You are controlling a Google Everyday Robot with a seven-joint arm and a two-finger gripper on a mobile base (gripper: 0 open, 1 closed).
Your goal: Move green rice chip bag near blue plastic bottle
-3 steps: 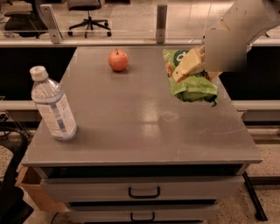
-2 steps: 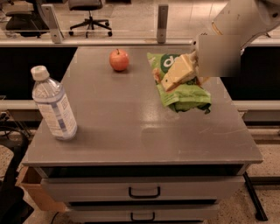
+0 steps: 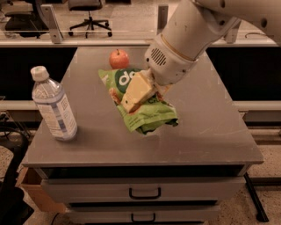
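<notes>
The green rice chip bag (image 3: 151,115) is crinkly bright green with a dark oval logo and hangs over the middle of the grey table (image 3: 210,127), slightly above its surface. My gripper (image 3: 137,94) is shut on the bag, its pale yellow fingers (image 3: 134,90) clamped across the bag's middle. The blue plastic bottle (image 3: 52,105), clear with a white cap and pale label, stands upright at the table's left front, well left of the bag.
A red apple (image 3: 119,58) sits at the back of the table, just behind the bag. My white arm (image 3: 197,30) comes in from the upper right. Drawers (image 3: 145,192) are below the tabletop. Office chairs (image 3: 90,13) stand behind.
My gripper has carried the green bag leftward from the table's right side to its middle, closer to the bottle. The bottle and apple have not moved.
</notes>
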